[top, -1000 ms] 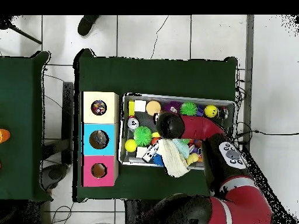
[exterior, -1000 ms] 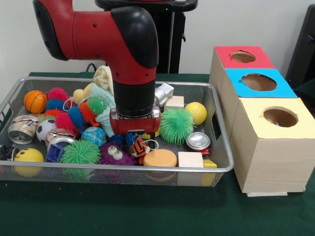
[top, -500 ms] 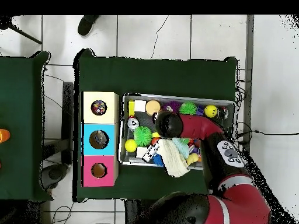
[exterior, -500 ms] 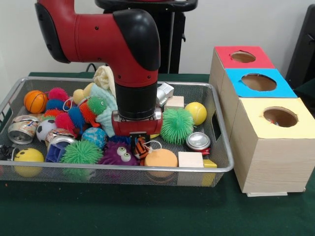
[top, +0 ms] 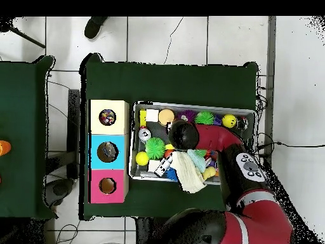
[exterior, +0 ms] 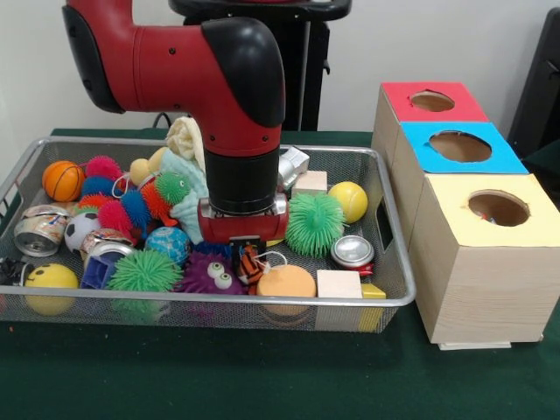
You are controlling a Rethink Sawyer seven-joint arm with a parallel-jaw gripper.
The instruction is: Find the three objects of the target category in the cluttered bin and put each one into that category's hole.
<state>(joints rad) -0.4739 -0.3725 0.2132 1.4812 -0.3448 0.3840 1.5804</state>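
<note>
We see gripper (exterior: 248,249) low in wire bin (exterior: 395,262), frame centre; striped tiger toy (exterior: 250,260) directly under it, touching. Fingers hidden, cannot tell state.

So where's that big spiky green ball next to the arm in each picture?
Front view: the spiky green ball sits mid-tray, just right of the arm's lower end, left of the yellow ball.
Overhead view: it lies in the tray's left part, left of the arm.
Shared landmark: the yellow ball beside it.
</note>
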